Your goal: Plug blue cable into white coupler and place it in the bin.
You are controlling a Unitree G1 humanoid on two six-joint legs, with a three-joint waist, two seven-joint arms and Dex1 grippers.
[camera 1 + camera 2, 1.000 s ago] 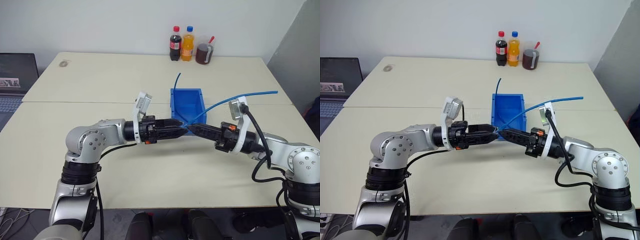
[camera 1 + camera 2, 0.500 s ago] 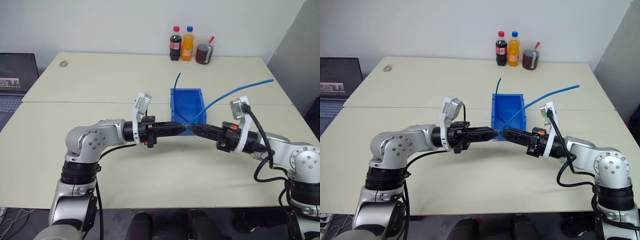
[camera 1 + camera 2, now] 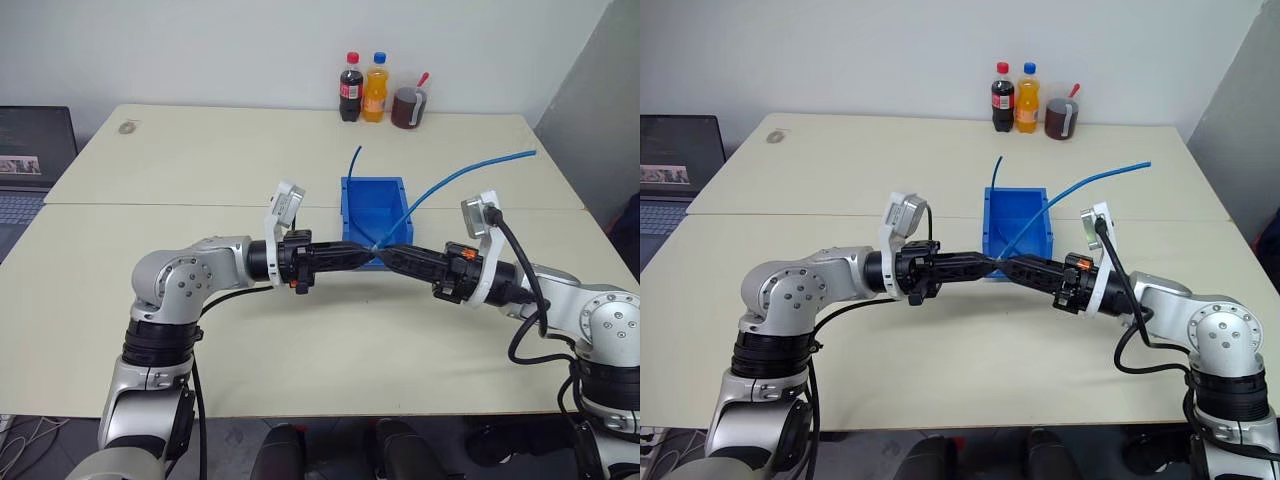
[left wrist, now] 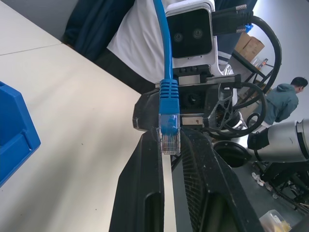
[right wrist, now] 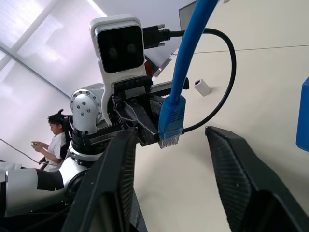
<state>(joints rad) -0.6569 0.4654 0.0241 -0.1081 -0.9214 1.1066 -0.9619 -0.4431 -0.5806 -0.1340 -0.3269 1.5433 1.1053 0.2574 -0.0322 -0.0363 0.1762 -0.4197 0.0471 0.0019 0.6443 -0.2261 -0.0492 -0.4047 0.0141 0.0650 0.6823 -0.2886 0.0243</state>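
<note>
Over the table: the two grippers meet tip to tip just in front of the bin (image 3: pixel 373 205), level and pointing at each other.
Cable: the blue cable (image 3: pixel 470 171) is thin and light blue; it rises from between the grippers and arcs up and away toward the right. A second stretch stands up behind the bin's far wall.
Plug: a blue boot with a clear plug (image 4: pixel 169 137) at the cable's end, hanging straight down.
Left gripper: the left gripper (image 4: pixel 170 145) has its fingers (image 4: pixel 145 188) pressed together on the plug, pinching it at the tips.
Right gripper: the right gripper (image 5: pixel 169 145) has its fingers (image 5: pixel 116 164) spread well apart, the plug hanging between them and touching neither.
Coupler: the white coupler (image 5: pixel 202 87) lies on the table, apart from both grippers, a small white block.
Bin: bright blue, rectangular; a stretch of blue cable can be seen inside it.
Far edge: two bottles (image 3: pixel 363 88) and a cup (image 3: pixel 407 105) of dark drink stand in a row.
</note>
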